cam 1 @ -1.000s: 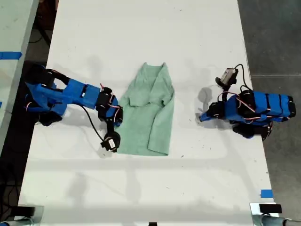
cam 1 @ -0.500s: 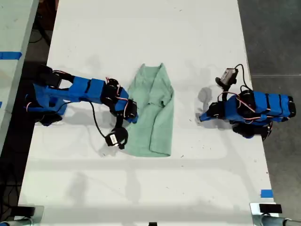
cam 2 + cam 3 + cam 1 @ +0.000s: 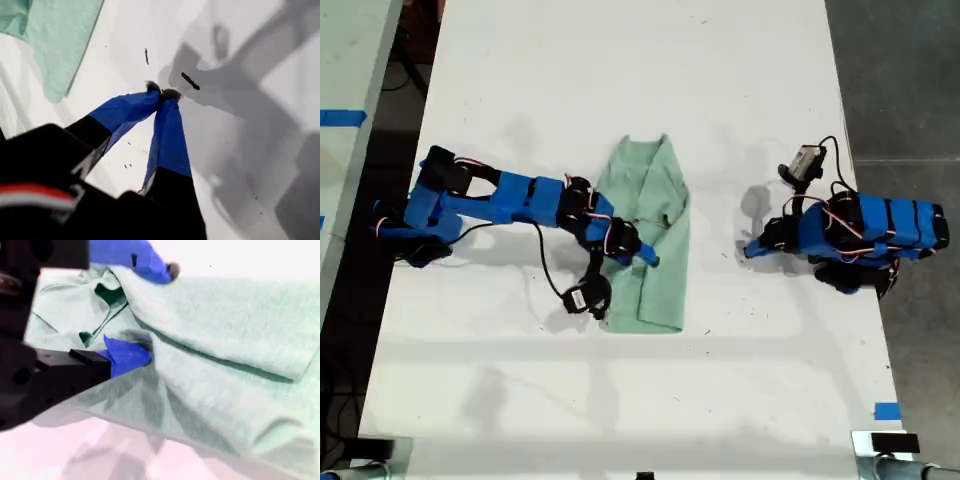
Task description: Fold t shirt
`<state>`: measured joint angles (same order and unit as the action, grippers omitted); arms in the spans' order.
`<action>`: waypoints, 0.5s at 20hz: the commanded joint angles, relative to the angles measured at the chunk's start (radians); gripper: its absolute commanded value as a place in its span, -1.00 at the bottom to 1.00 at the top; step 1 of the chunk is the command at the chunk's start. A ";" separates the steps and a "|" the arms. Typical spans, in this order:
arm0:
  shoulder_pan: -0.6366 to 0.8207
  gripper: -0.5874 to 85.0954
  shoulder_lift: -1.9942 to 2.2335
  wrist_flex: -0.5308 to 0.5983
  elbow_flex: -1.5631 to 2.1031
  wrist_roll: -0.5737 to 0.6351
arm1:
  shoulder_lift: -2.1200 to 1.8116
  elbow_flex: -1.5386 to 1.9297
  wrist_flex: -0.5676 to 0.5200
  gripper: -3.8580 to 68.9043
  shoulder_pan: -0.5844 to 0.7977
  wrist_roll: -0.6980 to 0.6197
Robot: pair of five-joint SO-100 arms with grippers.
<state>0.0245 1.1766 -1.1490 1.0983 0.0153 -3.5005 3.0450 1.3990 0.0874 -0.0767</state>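
One t shirt (image 3: 650, 240) lies mid-table (image 3: 620, 80) (partly folded) — two arms: my second hand (image 3: 638, 252) pinches its cloth; my first hand (image 3: 162, 93), jaws together and empty, rests apart.

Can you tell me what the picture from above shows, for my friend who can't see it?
A pale green t shirt lies on a white table, folded into a narrow strip. My second gripper reaches over the shirt from the exterior view's left. My first gripper rests shut on bare table, apart from the shirt, at the exterior view's right.
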 commanded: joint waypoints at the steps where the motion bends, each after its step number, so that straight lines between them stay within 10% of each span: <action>1: 0.003 -0.13 0.046 0.015 -0.061 0.025 | -0.012 0.015 0.011 -0.86 -0.009 0.011; 10: 0.100 -0.99 0.345 -0.249 0.005 0.112 | -0.012 0.017 0.011 -0.86 -0.009 0.009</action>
<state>0.1028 1.3361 -1.3622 1.1029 0.0936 -3.5005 3.0450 1.3990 0.0874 -0.0767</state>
